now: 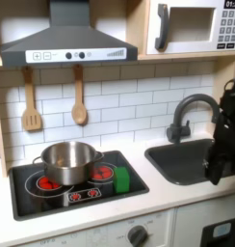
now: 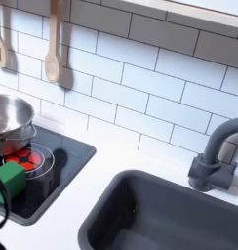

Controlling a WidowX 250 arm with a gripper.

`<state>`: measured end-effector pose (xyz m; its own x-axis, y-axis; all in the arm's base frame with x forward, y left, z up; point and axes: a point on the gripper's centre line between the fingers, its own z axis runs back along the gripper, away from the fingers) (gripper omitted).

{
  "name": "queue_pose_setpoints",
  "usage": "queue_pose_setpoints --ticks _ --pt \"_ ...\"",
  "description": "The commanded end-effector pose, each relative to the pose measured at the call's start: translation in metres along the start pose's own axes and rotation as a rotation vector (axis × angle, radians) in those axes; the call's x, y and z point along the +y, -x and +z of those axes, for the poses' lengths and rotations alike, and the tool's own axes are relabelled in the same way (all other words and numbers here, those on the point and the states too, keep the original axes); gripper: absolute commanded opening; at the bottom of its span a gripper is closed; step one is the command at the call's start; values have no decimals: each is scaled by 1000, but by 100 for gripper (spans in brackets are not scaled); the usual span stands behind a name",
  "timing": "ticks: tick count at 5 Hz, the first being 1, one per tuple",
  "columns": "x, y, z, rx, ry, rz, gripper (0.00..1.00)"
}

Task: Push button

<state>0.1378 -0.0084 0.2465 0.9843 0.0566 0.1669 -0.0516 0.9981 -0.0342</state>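
Red buttons (image 1: 83,195) sit along the stove's (image 1: 33,200) front edge, near the counter's (image 1: 177,193) front edge, just left of a green block (image 1: 121,178). Steel pot (image 1: 66,161) at the back, between the two burners. Sink (image 1: 182,159) toward the counter's right end; black arm and claw (image 1: 221,159) above it, grip state cannot be told.
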Motion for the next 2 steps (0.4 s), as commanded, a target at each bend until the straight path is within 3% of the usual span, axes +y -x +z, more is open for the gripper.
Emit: queue_pose_setpoints --ticks 1,2 --pt "15 -33 4 -75 -20 17 100" --pt "20 -53 3 -98 -22 23 100"
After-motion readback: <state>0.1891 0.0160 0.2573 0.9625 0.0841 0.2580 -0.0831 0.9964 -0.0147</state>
